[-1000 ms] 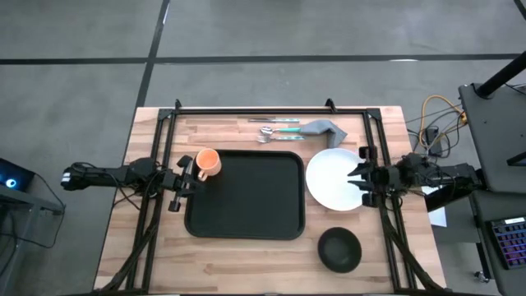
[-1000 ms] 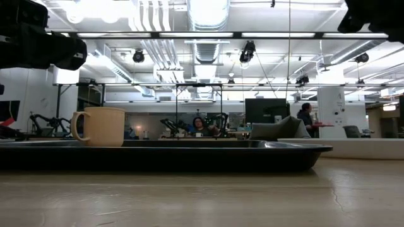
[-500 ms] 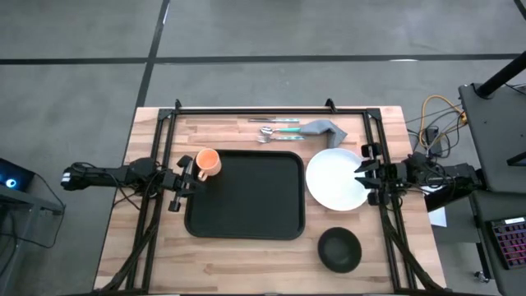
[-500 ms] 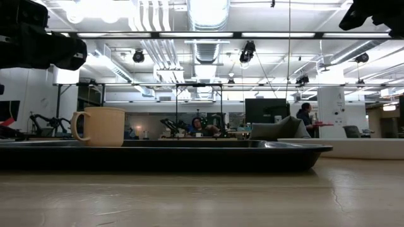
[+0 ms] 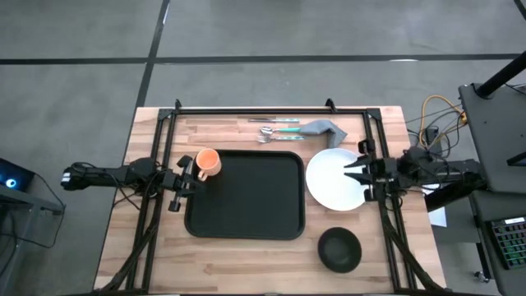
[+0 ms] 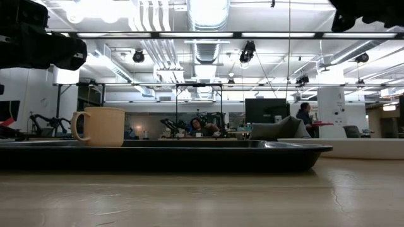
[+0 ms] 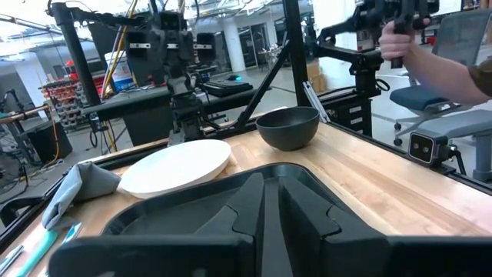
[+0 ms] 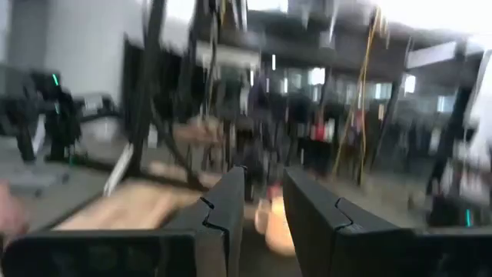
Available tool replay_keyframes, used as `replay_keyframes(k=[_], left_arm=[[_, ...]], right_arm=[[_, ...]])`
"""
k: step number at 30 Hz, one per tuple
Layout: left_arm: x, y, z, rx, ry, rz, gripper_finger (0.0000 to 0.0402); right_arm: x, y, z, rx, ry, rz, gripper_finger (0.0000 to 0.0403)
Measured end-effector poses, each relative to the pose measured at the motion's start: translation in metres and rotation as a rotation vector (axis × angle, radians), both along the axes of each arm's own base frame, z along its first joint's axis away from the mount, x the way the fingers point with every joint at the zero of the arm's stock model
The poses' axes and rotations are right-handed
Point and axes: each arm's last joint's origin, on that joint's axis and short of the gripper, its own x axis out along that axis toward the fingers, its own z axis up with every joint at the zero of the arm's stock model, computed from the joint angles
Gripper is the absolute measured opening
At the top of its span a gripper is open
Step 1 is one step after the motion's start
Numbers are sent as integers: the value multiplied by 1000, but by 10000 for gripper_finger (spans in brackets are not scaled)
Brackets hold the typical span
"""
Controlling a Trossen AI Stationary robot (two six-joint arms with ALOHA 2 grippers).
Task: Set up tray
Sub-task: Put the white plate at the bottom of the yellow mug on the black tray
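From the high view, the tray lies flat mid-table, an orange mug on its far-left corner; the left tool sits at that edge, the right tool over the white plate. The tray looks stiff and light, best gripped by its low rim. The left wrist view shows its tool closed and empty, plus a bowl. The right wrist view shows slightly parted fingers, holding nothing.
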Motion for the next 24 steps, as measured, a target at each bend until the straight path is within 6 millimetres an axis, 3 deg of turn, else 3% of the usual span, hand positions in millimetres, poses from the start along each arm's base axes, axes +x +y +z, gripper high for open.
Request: replay_keyframes(k=[11, 19, 24], left_arm=[[0, 0, 0, 0, 0, 0, 22], [0, 0, 0, 0, 0, 0, 22], [0, 0, 0, 0, 0, 0, 22]], right_arm=[[20, 0, 42, 370, 530, -63, 89], [30, 5, 46, 636, 1023, -105, 79], [46, 10, 54, 692, 1186, -37, 81]])
